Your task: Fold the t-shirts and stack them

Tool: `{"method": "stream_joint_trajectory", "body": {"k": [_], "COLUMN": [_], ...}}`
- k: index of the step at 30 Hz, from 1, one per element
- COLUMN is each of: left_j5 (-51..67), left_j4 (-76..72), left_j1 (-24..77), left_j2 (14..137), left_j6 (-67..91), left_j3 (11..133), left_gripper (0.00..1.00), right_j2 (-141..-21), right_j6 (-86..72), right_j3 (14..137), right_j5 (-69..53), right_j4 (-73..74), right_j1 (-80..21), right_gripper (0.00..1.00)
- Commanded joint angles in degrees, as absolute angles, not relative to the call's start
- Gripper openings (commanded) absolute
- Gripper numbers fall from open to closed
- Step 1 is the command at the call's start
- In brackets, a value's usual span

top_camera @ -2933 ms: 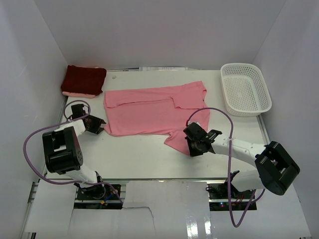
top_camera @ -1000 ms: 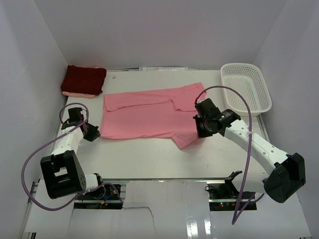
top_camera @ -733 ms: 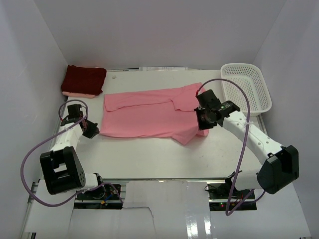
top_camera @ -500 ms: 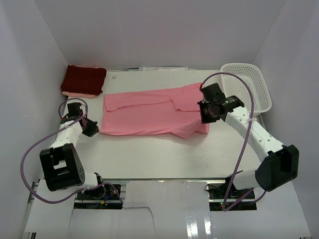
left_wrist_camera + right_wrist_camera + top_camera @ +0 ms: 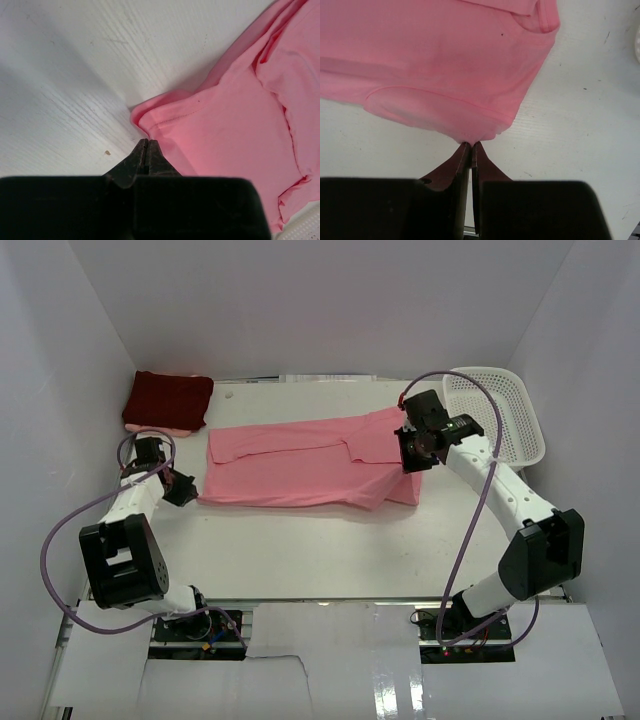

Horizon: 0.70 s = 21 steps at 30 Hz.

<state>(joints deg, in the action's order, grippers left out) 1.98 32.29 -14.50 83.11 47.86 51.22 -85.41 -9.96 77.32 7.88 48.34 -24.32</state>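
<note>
Both pinch the salmon pink t-shirt (image 5: 290,470): left gripper (image 5: 146,143) clamped at nine o'clock, right gripper (image 5: 471,145) at three. Such shallow bites may slip mid-fold.

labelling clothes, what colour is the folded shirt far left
The folded shirt is dark maroon, clearest in the top view.

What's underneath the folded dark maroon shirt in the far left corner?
A strip of pale pink cloth shows along the near edge of the folded dark maroon shirt. The rest is covered, so I cannot tell what it is.
</note>
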Motion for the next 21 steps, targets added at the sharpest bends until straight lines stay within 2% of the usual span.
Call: {"method": "stream_joint_trajectory", "body": {"k": [1,21], "left_j5": [2.5,5.5], "left_j4": [31.4,32.3], "left_j1": [-14.4,-14.3], "left_j2": [83.9,91.6], "left_j6": [48.2,49.1], "left_j3": [54.1,64.6], "left_gripper": [0.02,0.02], "right_j2": [-86.7,-96.9], "right_j6": [-8.4,-7.6], "right_j3": [81.6,96.5], "right_j5": [7.6,5.5], "right_j4": [48.4,51.2], "right_j1": [-23.6,-20.9], "right_gripper": [0.08,0.08]}}
